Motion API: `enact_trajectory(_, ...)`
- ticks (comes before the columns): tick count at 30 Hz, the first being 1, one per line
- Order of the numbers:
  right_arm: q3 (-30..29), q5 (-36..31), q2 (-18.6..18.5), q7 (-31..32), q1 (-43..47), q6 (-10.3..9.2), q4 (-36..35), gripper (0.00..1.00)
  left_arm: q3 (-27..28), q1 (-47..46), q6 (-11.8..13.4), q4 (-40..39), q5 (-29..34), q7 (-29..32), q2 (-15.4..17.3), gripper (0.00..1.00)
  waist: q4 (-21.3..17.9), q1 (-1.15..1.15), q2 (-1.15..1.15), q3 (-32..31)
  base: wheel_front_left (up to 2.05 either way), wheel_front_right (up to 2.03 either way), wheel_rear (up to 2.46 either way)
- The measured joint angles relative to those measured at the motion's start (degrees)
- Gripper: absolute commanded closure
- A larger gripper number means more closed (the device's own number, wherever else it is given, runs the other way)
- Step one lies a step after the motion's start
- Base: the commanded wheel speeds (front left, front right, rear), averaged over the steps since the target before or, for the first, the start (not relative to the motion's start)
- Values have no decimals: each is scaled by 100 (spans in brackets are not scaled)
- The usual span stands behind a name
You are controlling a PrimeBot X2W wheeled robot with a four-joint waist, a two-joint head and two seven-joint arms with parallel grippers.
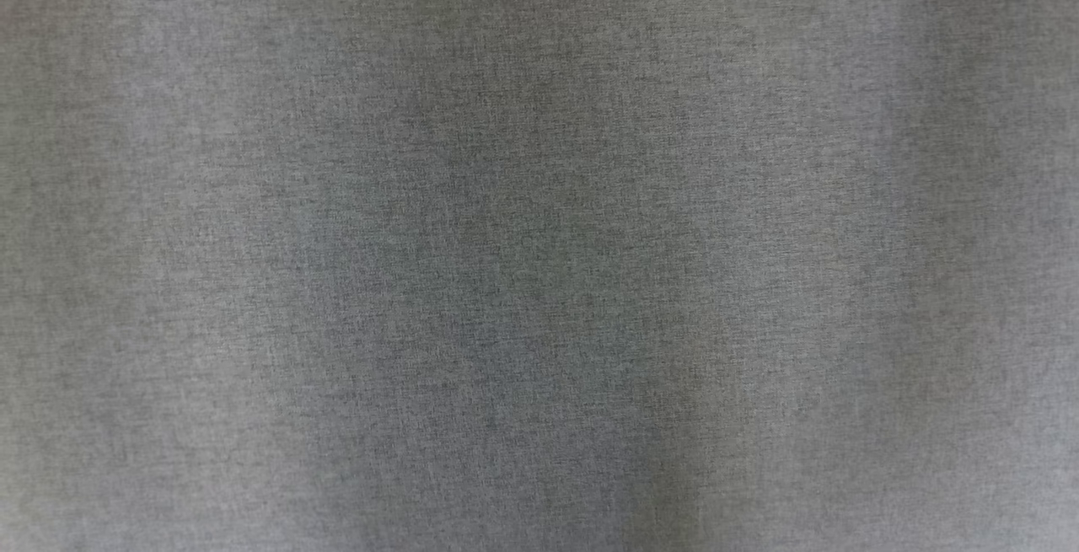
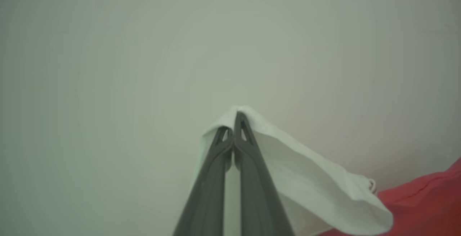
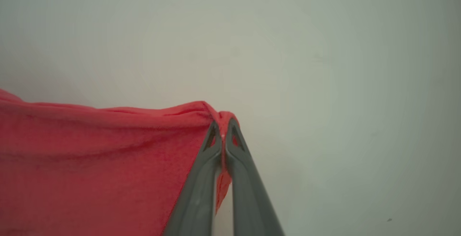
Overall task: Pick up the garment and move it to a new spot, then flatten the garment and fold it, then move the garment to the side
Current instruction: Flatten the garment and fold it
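Observation:
The garment (image 3: pixel 90 149) is red terry-like cloth with a white part (image 2: pixel 306 171). In the right wrist view my right gripper (image 3: pixel 222 126) is shut on a bunched corner of the red cloth, which stretches away to the left. In the left wrist view my left gripper (image 2: pixel 234 120) is shut on a fold of the white part, which drapes down to the right and meets the red cloth (image 2: pixel 425 200) at the lower right corner. A small white loop (image 2: pixel 371 185) hangs at the white part's edge.
A plain pale surface (image 2: pixel 144 66) lies behind both grippers in the wrist views, with nothing else on it. In the head view there is a grey woven surface (image 1: pixel 539 249), close up and soft in focus.

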Motion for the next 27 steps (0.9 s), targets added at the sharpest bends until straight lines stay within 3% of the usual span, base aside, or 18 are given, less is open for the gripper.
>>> enact_trajectory(14,453,313,56,-360,171,0,7,100,-485,463,0,-243,-617,-408,153,100,113,0,0,30,0,0,0)
enact_trajectory(22,840,907,-170,-699,1506,0,-803,100,-771,1889,1,-1318,-1006,-680,770,100,121,0,0,-320,0,0,0)
enact_trajectory(27,976,1187,-308,-826,2693,0,-1382,100,-408,3358,108,-2392,-1295,-714,1134,100,121,0,0,-693,0,0,0)
